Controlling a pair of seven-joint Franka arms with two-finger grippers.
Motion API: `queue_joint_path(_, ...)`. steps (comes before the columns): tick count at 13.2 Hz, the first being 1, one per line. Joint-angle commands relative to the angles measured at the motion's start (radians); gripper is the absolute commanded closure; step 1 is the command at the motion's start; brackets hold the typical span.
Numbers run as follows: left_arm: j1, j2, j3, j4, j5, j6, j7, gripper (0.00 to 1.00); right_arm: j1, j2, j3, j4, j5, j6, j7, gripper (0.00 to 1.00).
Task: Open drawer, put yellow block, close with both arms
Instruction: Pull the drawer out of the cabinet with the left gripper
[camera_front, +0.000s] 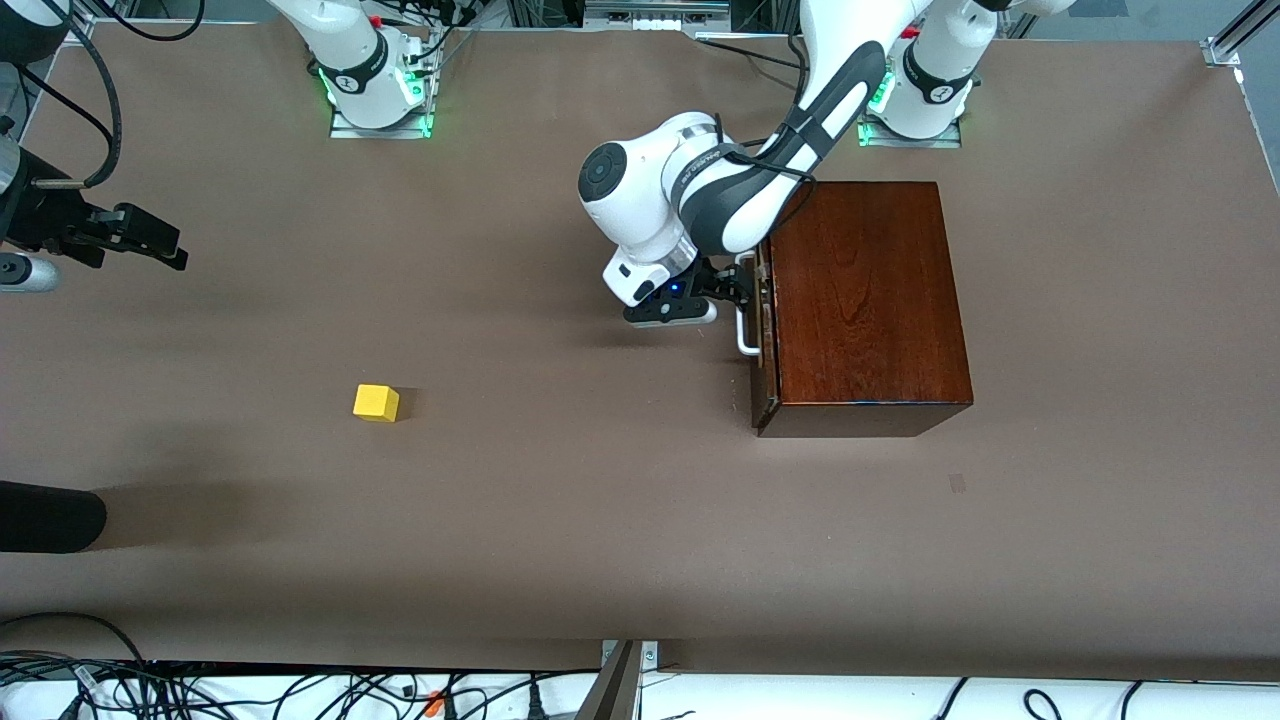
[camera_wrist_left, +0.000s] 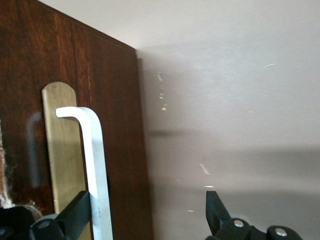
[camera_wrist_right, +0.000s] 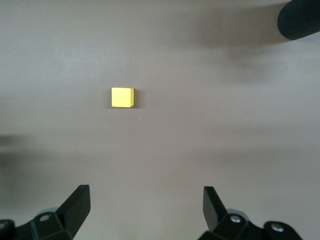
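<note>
The dark mahogany box (camera_front: 865, 300) stands toward the left arm's end of the table, with its drawer (camera_front: 765, 345) pushed in. My left gripper (camera_front: 735, 285) is open at the drawer front (camera_wrist_left: 30, 75). The white bar handle (camera_front: 745, 335) lies between its spread fingers. In the left wrist view one finger (camera_wrist_left: 70, 220) sits beside the handle (camera_wrist_left: 95, 165), over a brass plate (camera_wrist_left: 62, 150). The yellow block (camera_front: 376, 403) lies on the table toward the right arm's end. My right gripper (camera_front: 170, 250) is open and empty in the air. Its wrist view shows its gripper (camera_wrist_right: 147, 207) looking down on the block (camera_wrist_right: 122, 97).
A black cylinder (camera_front: 50, 517) juts in at the table's edge at the right arm's end, nearer the front camera than the block; it also shows in the right wrist view (camera_wrist_right: 300, 20). Cables (camera_front: 300, 690) run along the table's front edge.
</note>
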Motion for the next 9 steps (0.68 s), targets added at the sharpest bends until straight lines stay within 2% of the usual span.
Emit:
queue_joint_path(1, -0.004, 0.021, -0.006, 0.039, -0.086, 0.078, -0.005, 0.00, -0.013, 0.003, 0.011, 0.015, -0.001, -0.016, -0.008, 0.00)
queue_joint_path(6, -0.001, 0.027, -0.005, 0.039, -0.200, 0.216, -0.007, 0.00, -0.013, 0.003, 0.012, 0.015, -0.001, -0.016, -0.008, 0.00)
queue_joint_path(9, 0.005, 0.027, -0.005, 0.042, -0.217, 0.233, -0.005, 0.00, -0.013, 0.003, 0.011, 0.015, -0.001, -0.016, -0.008, 0.00)
